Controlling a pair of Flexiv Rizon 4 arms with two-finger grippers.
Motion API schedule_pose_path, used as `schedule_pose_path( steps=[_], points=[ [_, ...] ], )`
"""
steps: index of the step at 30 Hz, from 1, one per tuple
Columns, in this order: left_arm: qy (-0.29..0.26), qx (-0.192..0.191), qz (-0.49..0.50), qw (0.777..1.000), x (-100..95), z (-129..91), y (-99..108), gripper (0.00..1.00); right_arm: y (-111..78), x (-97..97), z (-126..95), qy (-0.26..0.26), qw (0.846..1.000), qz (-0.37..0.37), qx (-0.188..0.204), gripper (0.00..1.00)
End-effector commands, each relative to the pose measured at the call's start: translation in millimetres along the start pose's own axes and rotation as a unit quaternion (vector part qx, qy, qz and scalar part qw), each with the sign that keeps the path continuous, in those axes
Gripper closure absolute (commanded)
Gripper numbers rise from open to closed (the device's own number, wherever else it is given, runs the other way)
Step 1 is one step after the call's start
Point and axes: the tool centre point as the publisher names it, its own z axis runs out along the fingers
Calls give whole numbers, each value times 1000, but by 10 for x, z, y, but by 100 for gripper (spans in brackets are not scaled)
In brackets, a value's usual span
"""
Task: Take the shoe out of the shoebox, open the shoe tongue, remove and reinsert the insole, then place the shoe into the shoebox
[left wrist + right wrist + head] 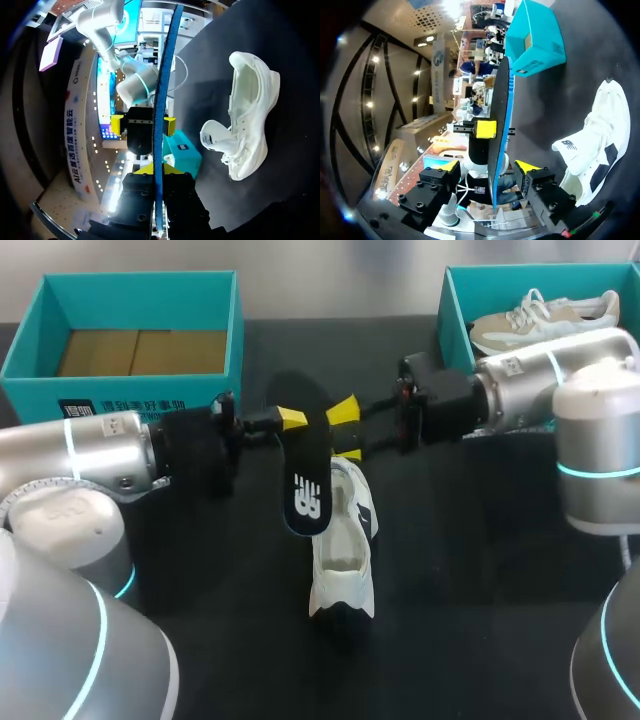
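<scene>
The shoe (340,555) lay on the table (480,570) below both grippers, its insole (305,465) already out and clamped in the left gripper (156,172), with the right gripper (489,166) spread apart around it, so reinsertion and boxing remained.

Even overhead light; shoe (340,570) bright on dark table (470,560); soft glare on right arm (530,380).

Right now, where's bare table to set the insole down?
Bare table right of the white shoe; also the strip between left box and right box. Crowded: centre, left gripper and right gripper at the insole near the shoe.
</scene>
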Motion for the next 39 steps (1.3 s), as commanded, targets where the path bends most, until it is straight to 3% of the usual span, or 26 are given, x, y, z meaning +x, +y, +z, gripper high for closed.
schedule_pose_path(
  steps=[1, 13, 14, 16, 19, 21, 23, 25, 37, 39],
  points=[
    [16, 8, -3, 1000, -32, -346, -114, 100, -105, 6, -293, 1, 1000, -10, 11, 0],
    [51, 26, -48, 997, 28, -720, -458, 100, -109, 4, -335, 3, 1000, -5, 2, 0],
    [50, 32, -54, 997, 33, -736, -477, 100, -108, 19, -337, -27, 999, -19, 18, 0],
    [54, 36, -61, 996, 35, -778, -515, 100, -160, 30, -380, -50, 994, -85, 46, 0],
    [55, 48, -77, 994, -6, -851, -586, 100, -319, 115, -480, -125, 971, -186, 83, 0],
    [51, 61, -94, 992, -35, -884, -643, 100, -409, 105, -527, -157, 958, -218, 101, 0],
    [54, 76, -113, 989, -57, -911, -718, 100, -500, 49, -553, -186, 944, -232, 145, 0],
    [77, 88, -103, 988, -89, -950, -796, 100, -500, 49, -553, -186, 944, -232, 145, 0],
    [71, 97, -123, 985, -63, -921, -816, 100, -500, 49, -553, -186, 944, -232, 145, 0],
    [67, 112, -139, 982, -49, -906, -900, 100, -545, 20, -494, -221, 907, -280, 225, 0]
  ],
)
